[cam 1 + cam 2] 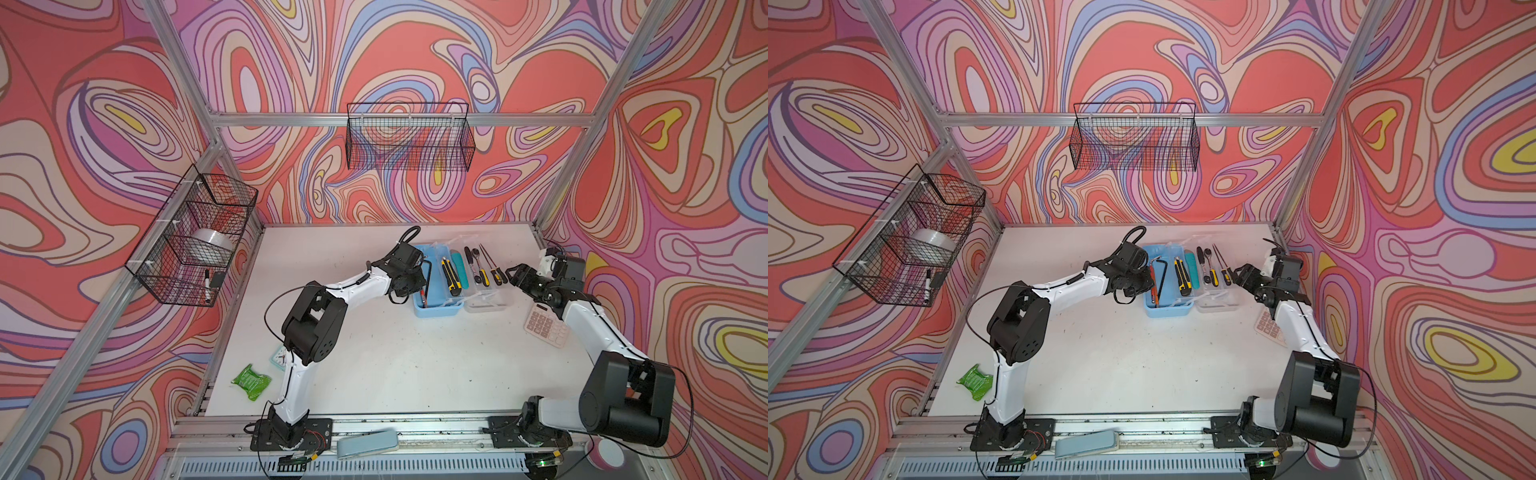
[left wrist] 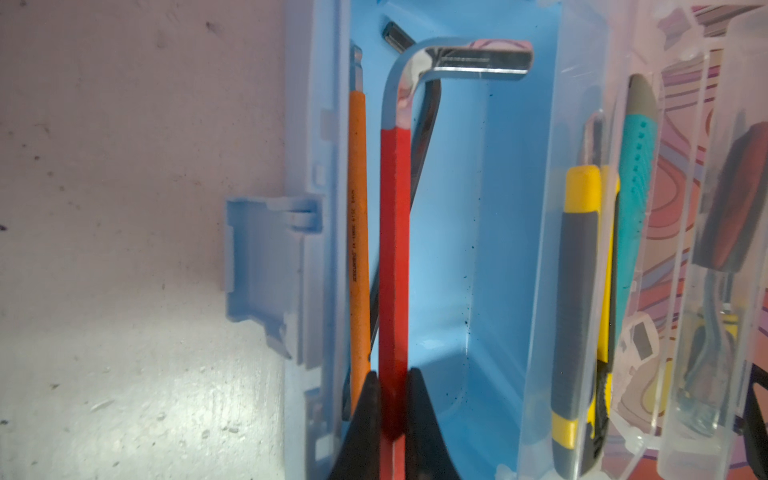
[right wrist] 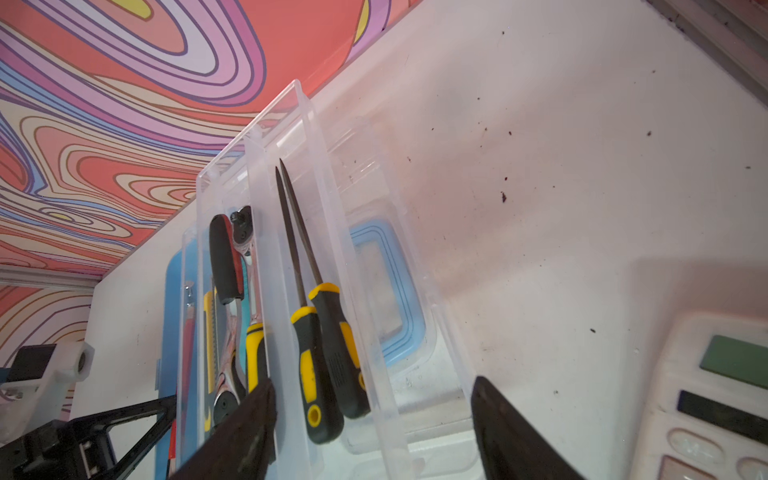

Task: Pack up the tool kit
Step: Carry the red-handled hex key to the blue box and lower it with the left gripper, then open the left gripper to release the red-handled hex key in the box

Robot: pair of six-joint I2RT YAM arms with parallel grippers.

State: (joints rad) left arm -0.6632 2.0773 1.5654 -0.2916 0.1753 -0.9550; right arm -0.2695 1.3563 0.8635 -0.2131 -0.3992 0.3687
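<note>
The tool kit's light blue case (image 1: pixel 436 309) lies open at the back of the table, its clear lid (image 1: pixel 486 301) folded out to the right. My left gripper (image 2: pixel 392 399) reaches into the blue base and is shut on a red hex key (image 2: pixel 394 249). Beside that key lie an orange hex key (image 2: pixel 358 208) and a black one (image 2: pixel 424 137). A yellow utility knife (image 1: pixel 450 276) and a teal one (image 1: pixel 459 266) sit in the middle. Ratchets (image 1: pixel 473 266) and two screwdrivers (image 3: pixel 320 374) rest in the clear part. My right gripper (image 3: pixel 374 415) hangs open over the lid's near end.
A pink calculator (image 1: pixel 546 326) lies under my right arm. A green packet (image 1: pixel 251 380) and a small clock (image 1: pixel 279 357) sit at the front left. Wire baskets hang on the back wall (image 1: pixel 409 137) and the left wall (image 1: pixel 195 237). A pale pedal (image 1: pixel 365 444) lies on the front rail.
</note>
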